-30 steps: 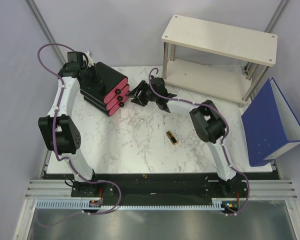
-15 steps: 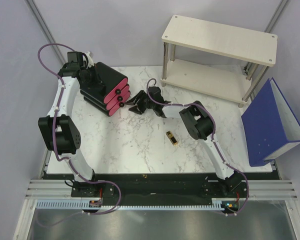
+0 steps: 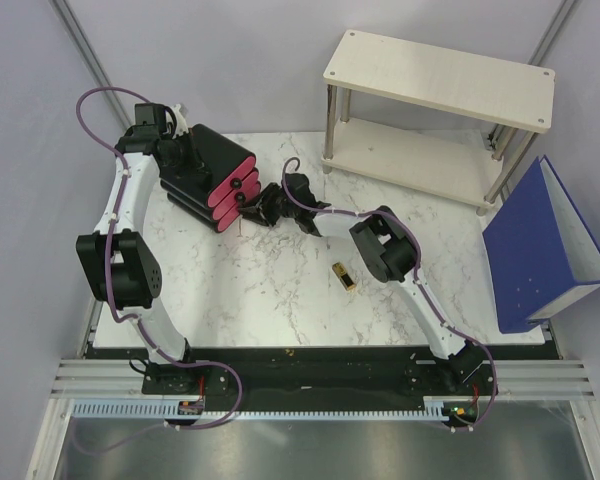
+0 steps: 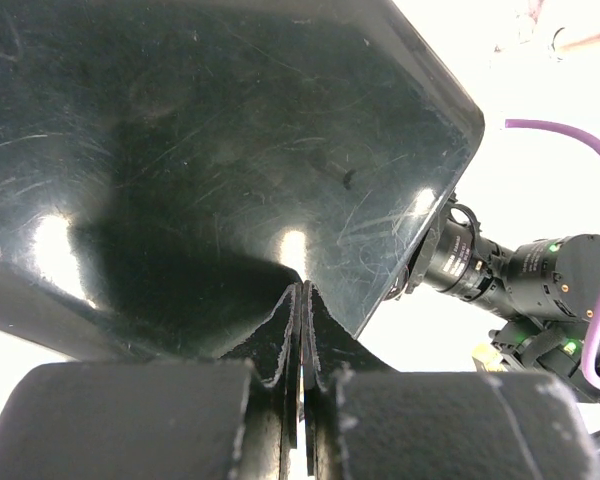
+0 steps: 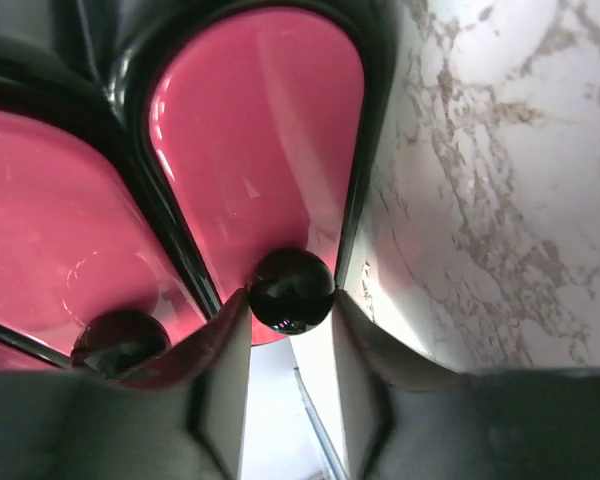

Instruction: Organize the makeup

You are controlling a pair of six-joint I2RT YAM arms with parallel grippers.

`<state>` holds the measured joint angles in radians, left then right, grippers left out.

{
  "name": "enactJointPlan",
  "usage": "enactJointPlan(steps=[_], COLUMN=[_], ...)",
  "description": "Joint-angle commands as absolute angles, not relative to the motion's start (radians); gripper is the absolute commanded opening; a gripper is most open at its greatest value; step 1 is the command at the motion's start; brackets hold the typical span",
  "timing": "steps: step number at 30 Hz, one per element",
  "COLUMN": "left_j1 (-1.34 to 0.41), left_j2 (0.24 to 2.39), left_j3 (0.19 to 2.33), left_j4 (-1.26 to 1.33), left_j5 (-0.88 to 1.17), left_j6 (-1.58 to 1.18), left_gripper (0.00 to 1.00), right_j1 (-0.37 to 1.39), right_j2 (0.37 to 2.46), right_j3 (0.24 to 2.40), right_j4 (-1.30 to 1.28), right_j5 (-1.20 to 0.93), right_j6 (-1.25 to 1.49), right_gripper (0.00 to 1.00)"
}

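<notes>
The right hand (image 5: 292, 308) is gripping the black knob (image 5: 292, 290) of a pink drawer (image 5: 260, 150). The left hand (image 4: 302, 300), closed, is resting against the black box (image 4: 180, 150) ahead of it.

We see 2 arms, left arm (image 3: 123, 205) & right arm (image 3: 432, 305): white links w/ bulky black joint housings (image 3: 128, 272). A purple cable (image 3: 92, 100) loops out and runs along each. Black bases (image 3: 172, 380) w/ small lit LEDs. Left tool (image 4: 302, 292) & right tool (image 5: 291, 300): matte black, rough-textured fingers (image 4: 275, 345).
</notes>
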<state>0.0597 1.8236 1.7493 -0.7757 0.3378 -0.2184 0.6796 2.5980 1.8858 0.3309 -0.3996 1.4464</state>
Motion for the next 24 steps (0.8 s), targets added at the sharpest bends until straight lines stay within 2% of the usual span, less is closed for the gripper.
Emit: enactJointPlan(steps=[1, 3, 9, 24], left_j1=[0.061, 0.061, 0.061, 0.060], left_j2=[1.870, 1.870, 1.867, 1.861], left_j3=[1.741, 1.743, 1.738, 1.733], left_j4=[-0.899, -0.902, -0.908, -0.914], left_j5=[0.307, 0.307, 0.302, 0.296], left_j6=[-0.167, -0.164, -0.160, -0.156], left_gripper=[0.02, 0.02, 0.02, 0.02], right_j1=[0.681, 0.678, 0.673, 0.655], right_j2=[2.591, 2.580, 2.527, 2.293], right_j3=[1.882, 1.873, 1.806, 1.464], right_j4=[0.310, 0.298, 0.284, 0.318], right_j5=[-0.365, -0.354, -0.325, -0.339], right_j6=[1.440, 1.428, 1.399, 1.321], right_gripper=[0.33, 0.24, 0.13, 0.10])
